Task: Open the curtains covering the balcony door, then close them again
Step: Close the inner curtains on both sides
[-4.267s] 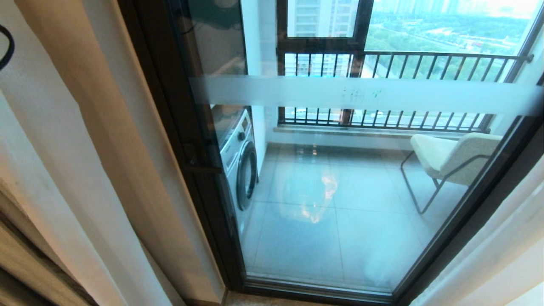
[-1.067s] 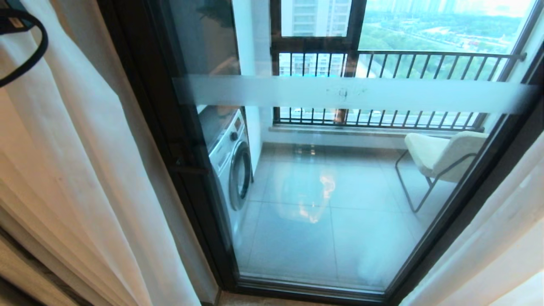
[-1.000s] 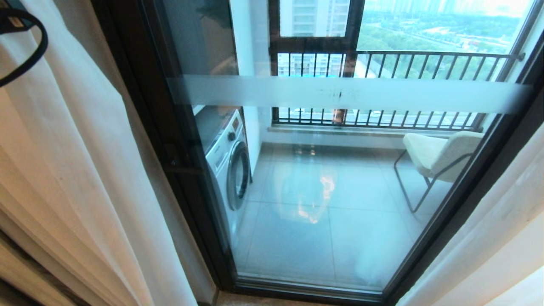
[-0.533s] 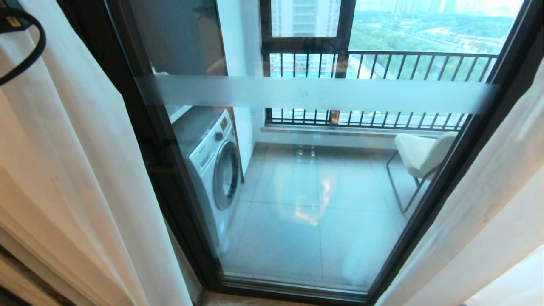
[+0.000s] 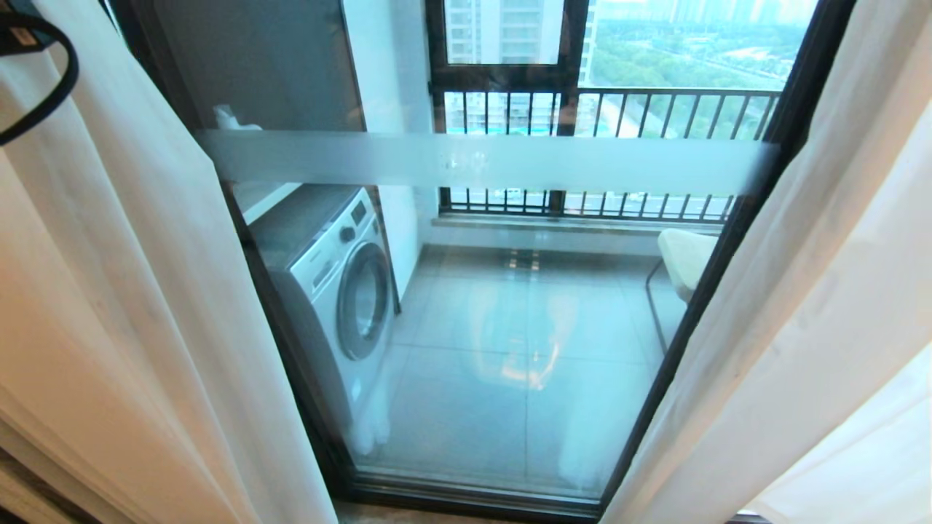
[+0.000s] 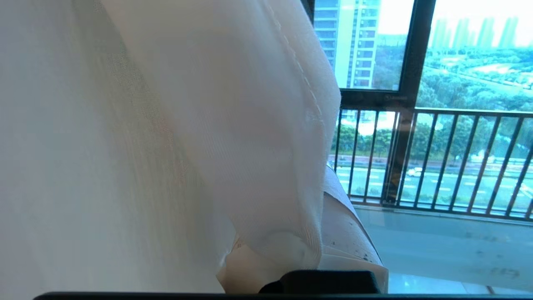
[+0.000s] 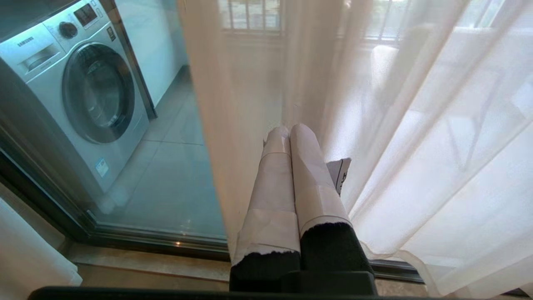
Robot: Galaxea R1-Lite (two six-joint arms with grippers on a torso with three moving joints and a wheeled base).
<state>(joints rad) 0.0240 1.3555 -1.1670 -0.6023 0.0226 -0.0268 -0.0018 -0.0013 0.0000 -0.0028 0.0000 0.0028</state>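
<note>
Curtains (image 5: 131, 291) parted to either side of the balcony door (image 5: 480, 160), whose glass shows a washing machine (image 5: 328, 284) and railing (image 5: 626, 116) beyond. Right gripper (image 7: 289, 131), fingers pressed together, points at the right panel's inner edge. Left gripper (image 6: 325, 250), draped in sheer fabric, apparently with fingers together; any hold on the cloth cannot be made out
</note>
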